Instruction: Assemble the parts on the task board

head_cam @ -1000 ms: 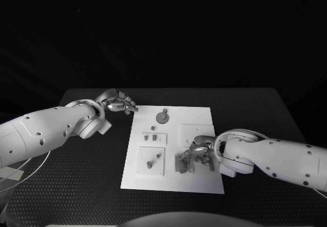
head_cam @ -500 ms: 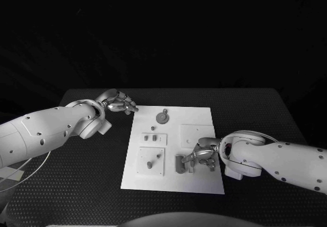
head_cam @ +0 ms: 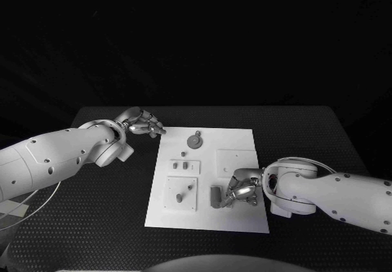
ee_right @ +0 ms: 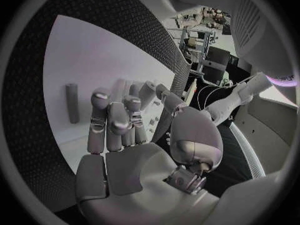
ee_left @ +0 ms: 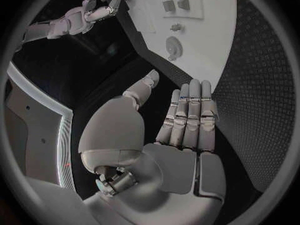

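Task board (head_cam: 237, 218), white plate, lies mid-table on the black table (head_cam: 327, 130), long side running away from the robot. Parts on it: a round disc-shaped part (head_cam: 194, 140) near the far end; a small part (head_cam: 184, 152) just nearer than the disc; a raised block with two small grey pegs at the middle; a larger square block (head_cam: 181, 193) on the near left with a small oval part (head_cam: 179, 198) and a short peg (head_cam: 191, 186) on it; a pale square plate (head_cam: 235, 157) on the right side; a grey bar-shaped part (head_cam: 216, 196) lying flat at the near middle.

Right hand (head_cam: 242, 189) sits over the board's near right area, just beside the grey bar. Right wrist view: fingers (ee_right: 115, 120) bent forward above the white surface, close together, nothing seen between them; bar (ee_right: 72, 103) lies apart from the fingertips. Whether the hand touches the board, cannot tell.

Left hand (head_cam: 144, 122) hangs off the board's far left corner, above the table. Left wrist view: fingers (ee_left: 190, 112) straight and side by side, thumb (ee_left: 141, 89) apart, palm empty.
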### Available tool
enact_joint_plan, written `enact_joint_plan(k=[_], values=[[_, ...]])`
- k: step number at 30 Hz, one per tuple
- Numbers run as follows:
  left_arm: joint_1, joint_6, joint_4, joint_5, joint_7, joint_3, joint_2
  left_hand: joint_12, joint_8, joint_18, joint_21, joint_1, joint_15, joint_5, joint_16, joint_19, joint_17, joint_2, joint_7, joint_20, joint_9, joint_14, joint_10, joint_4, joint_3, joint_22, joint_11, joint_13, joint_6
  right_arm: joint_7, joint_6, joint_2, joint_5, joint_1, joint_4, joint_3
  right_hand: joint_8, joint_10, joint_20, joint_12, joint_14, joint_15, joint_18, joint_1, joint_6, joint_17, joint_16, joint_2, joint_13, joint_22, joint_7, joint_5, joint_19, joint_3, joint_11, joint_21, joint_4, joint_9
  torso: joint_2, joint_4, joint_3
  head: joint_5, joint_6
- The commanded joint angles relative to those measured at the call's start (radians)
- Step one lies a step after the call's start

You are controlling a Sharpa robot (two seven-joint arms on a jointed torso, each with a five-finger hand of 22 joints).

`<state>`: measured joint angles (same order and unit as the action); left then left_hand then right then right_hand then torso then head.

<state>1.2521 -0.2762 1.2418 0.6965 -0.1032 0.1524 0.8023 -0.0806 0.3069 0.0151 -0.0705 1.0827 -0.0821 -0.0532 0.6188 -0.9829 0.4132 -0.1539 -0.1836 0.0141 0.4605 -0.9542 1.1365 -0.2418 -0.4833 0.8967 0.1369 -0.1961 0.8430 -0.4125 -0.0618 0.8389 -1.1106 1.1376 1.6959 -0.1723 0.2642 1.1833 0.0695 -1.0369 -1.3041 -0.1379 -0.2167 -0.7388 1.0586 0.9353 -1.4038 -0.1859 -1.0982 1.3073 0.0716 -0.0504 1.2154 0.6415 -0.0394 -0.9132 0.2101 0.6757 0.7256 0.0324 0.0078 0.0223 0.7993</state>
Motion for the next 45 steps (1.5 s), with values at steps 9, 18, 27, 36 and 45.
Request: enact_joint_plan(k=[9,18,27,36,45], values=[[0.001,0.010,0.003,-0.006,-0.005,0.000,-0.001,0.005,0.007,0.015,0.000,-0.008,-0.003,0.003,-0.007,-0.002,0.002,0.000,-0.001,0.000,-0.001,-0.008,0.009,0.007,-0.002,-0.001,-0.001,0.000,-0.003,0.012,-0.017,-0.025,-0.085,-0.001,-0.010,0.000,0.005,0.012,-0.005,-0.005,-0.003,-0.007,-0.045,-0.016,0.012,0.005,-0.009,0.010,0.002,0.015,-0.002,-0.002,0.007,-0.012,-0.002,-0.005,0.005,0.003,0.000,0.0012,-0.0011,-0.001,0.000],[0.001,0.011,0.004,-0.006,-0.005,0.000,0.000,0.005,0.007,0.015,0.000,-0.009,-0.003,0.003,-0.008,-0.002,0.003,0.001,-0.001,0.000,-0.001,-0.008,0.009,0.009,-0.002,-0.001,-0.001,0.000,-0.002,-0.008,0.006,-0.042,-0.085,-0.004,-0.027,0.000,0.005,0.015,-0.006,-0.005,-0.005,-0.009,-0.045,-0.008,0.018,0.008,-0.011,0.030,0.003,0.015,-0.004,-0.002,0.007,-0.025,-0.004,-0.004,-0.004,0.004,0.000,0.0006,-0.0015,0.000,0.005],[0.001,0.012,0.004,-0.006,-0.006,0.000,0.000,0.005,0.008,0.015,0.000,-0.010,-0.003,0.003,-0.008,-0.002,0.004,0.001,-0.001,0.000,-0.001,-0.008,0.009,0.009,-0.002,-0.001,-0.001,0.000,-0.002,-0.041,0.041,-0.054,-0.122,-0.007,-0.041,0.000,0.004,0.018,-0.005,-0.007,-0.006,-0.012,-0.045,0.005,0.024,0.012,-0.015,0.059,0.003,0.015,-0.006,-0.002,0.007,-0.036,-0.006,-0.004,-0.015,0.005,0.000,0.0005,-0.0008,-0.001,0.002],[0.001,0.012,0.003,-0.006,-0.005,0.000,0.000,0.005,0.008,0.015,0.000,-0.009,-0.003,0.003,-0.009,-0.002,0.005,0.001,0.000,0.000,-0.001,-0.008,0.010,0.010,-0.002,-0.002,-0.001,0.000,-0.001,-0.042,0.017,-0.062,-0.120,-0.010,-0.046,0.000,0.004,0.019,-0.004,-0.008,-0.006,-0.012,-0.045,0.001,0.026,0.013,-0.017,0.067,0.002,0.016,-0.007,-0.002,0.007,-0.042,-0.007,-0.005,-0.006,0.005,0.000,0.0001,-0.0007,-0.002,0.003],[0.001,0.012,0.002,-0.006,-0.005,0.000,0.000,0.005,0.009,0.016,0.000,-0.009,-0.003,0.003,-0.010,-0.002,0.006,0.001,0.000,0.000,-0.001,-0.008,0.010,0.010,-0.002,-0.002,-0.002,0.000,0.000,-0.028,0.006,-0.061,-0.087,-0.012,-0.049,0.000,0.001,0.019,-0.005,-0.008,-0.003,-0.012,-0.045,-0.007,0.027,0.006,-0.016,0.054,0.002,0.017,-0.007,-0.002,0.005,-0.048,-0.007,-0.005,0.011,0.005,-0.001,0.0008,-0.0005,-0.002,0.003]])
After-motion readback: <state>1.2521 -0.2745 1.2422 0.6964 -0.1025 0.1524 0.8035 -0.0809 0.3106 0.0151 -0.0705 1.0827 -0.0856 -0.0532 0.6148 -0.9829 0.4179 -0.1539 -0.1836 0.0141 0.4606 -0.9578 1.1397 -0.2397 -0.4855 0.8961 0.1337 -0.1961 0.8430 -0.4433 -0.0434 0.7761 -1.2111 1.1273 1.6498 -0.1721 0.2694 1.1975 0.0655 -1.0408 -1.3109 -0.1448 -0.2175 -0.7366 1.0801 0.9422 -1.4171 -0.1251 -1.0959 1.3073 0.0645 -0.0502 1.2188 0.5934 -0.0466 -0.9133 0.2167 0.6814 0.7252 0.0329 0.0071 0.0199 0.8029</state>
